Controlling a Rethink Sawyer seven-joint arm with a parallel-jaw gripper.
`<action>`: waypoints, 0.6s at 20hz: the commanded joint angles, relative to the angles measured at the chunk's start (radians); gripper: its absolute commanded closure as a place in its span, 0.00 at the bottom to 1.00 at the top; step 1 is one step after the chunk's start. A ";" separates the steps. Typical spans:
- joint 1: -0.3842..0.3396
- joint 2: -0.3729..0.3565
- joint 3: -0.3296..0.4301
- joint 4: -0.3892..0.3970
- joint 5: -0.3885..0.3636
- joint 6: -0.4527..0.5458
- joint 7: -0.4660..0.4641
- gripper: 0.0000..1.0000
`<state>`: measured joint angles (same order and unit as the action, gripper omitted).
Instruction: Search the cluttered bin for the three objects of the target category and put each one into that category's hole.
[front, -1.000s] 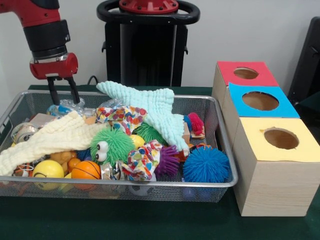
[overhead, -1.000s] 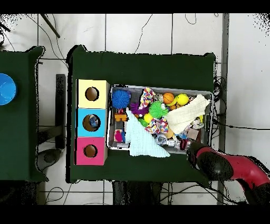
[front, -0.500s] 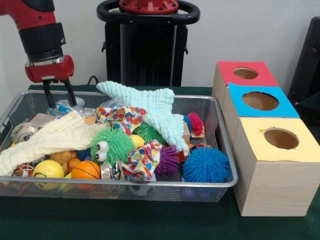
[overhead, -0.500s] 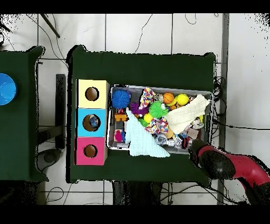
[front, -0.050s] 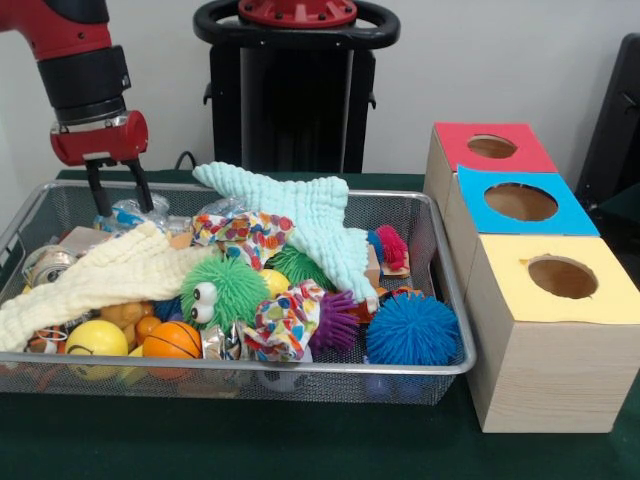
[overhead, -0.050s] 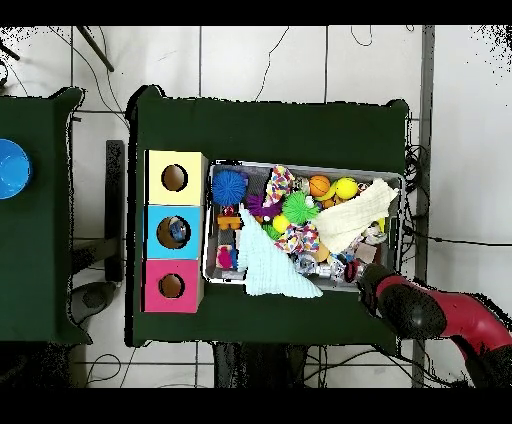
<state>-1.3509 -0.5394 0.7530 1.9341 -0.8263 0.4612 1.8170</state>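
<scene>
The red-and-black arm's two-fingered gripper (front, -0.050s: 117, 187) hangs spread and empty over the far corner of the wire mesh bin (front, -0.050s: 452, 330), its tips just above a crinkly clear plastic-wrapped packet (front, -0.050s: 133, 213) lying there.

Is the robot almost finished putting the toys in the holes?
Not yet. One small thing already sits inside the blue box. The end effector is open and empty, hovering over the bin's far corner. The bin is full of toys and cloths, so most of the searching is left.
</scene>
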 joint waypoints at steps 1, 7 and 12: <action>-0.001 0.016 0.040 -0.114 -0.066 0.103 -0.319 0.00; -0.010 0.021 0.044 -0.115 -0.076 0.092 -0.329 0.00; -0.026 0.032 0.050 -0.122 -0.085 0.087 -0.354 0.00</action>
<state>-1.3585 -0.5388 0.7566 1.9334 -0.8263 0.4612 1.8113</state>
